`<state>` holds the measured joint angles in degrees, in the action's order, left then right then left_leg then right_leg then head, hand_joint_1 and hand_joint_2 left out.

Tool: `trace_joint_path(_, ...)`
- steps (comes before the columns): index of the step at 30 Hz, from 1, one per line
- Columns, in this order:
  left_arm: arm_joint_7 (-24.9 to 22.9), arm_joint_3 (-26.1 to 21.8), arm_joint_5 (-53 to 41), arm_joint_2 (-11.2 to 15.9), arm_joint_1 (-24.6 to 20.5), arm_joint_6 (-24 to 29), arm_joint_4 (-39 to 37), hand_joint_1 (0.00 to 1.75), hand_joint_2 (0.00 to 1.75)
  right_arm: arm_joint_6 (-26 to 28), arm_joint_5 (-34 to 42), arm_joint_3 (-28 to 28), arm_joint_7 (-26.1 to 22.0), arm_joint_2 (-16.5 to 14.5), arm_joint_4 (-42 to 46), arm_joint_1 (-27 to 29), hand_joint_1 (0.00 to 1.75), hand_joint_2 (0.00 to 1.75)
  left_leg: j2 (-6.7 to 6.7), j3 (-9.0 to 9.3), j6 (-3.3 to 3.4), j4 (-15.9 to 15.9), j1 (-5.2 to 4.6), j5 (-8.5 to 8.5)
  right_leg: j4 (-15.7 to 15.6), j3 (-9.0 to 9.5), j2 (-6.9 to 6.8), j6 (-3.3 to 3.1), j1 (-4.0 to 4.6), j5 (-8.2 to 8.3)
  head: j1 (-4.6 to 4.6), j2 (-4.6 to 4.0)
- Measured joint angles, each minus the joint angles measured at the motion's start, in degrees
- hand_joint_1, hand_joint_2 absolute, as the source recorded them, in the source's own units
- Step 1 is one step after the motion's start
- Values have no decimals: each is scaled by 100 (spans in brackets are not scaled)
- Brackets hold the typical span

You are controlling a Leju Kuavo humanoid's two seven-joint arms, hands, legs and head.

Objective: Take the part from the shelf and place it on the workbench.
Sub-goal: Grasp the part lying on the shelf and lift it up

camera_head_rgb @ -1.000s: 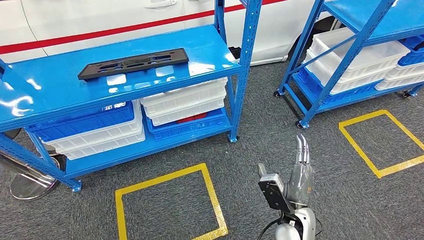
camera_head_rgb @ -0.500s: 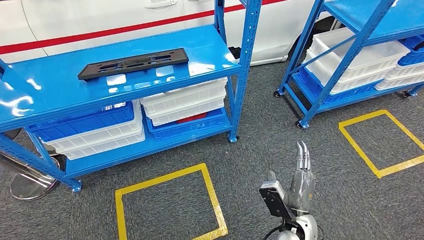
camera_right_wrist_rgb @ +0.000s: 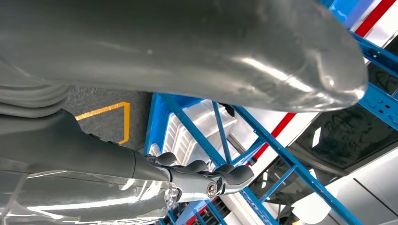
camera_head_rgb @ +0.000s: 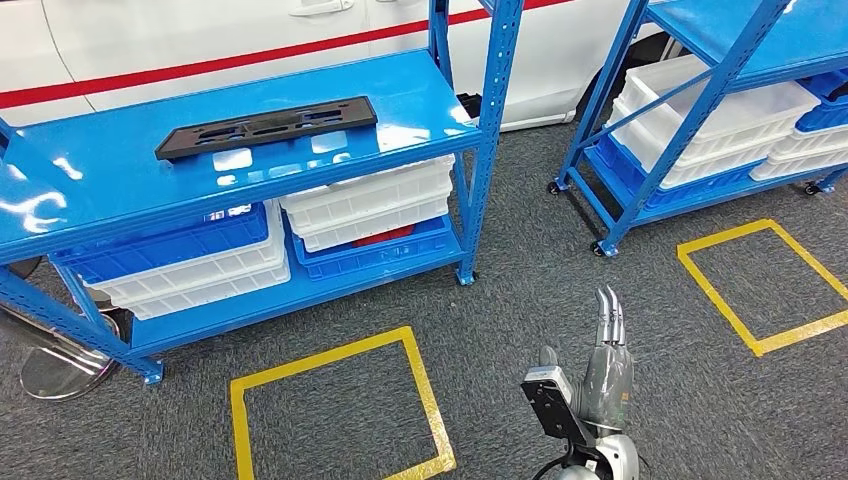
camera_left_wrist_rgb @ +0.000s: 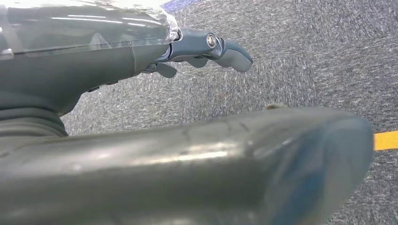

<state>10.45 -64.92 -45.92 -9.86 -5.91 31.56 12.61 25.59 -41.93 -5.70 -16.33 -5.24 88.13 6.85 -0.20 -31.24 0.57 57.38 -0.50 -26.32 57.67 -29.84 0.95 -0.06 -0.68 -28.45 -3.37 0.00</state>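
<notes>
One black slotted part (camera_head_rgb: 267, 125) lies flat on the blue shelf (camera_head_rgb: 90, 170), well beyond the right hand (camera_head_rgb: 603, 375), whose straight fingers (camera_head_rgb: 609, 318) lie pressed together, empty. Left wrist view: left hand (camera_left_wrist_rgb: 141, 42) over carpet, fingers (camera_left_wrist_rgb: 220, 47) loosely curled, holding nothing. Right wrist view: racking ahead of the fingertips; risk judged: a long reach nudging the thin part along the glossy shelf.

part (camera_head_rgb: 267, 126) — black, long, flat, slotted | lying on blue shelf (camera_head_rgb: 120, 170) top

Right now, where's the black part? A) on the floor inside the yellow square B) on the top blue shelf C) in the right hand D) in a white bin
B: the black part lies flat on the top blue shelf, and the right hand is down over the carpet, holding nothing.
</notes>
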Motion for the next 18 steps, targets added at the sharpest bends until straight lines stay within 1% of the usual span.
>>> trace_joint_path(15, 44, 50, -33, 0, -1, -57, 0, 0, 0, 34, 68, 66, -60, 3, 112, 129, 0, 0, 0, -1, 2, 2, -1, -2, -3, 0, 0, 1, -2, 1, -1, 0)
trace_joint_path(18, 29, 50, -14, 2, -4, -40, 0, 0, 0, 15, 74, 66, -81, 4, 113, 117, 0, 0, -1, -9, 66, 13, -30, -10, -41, 6, 0, 52, -33, 21, 0, 0)
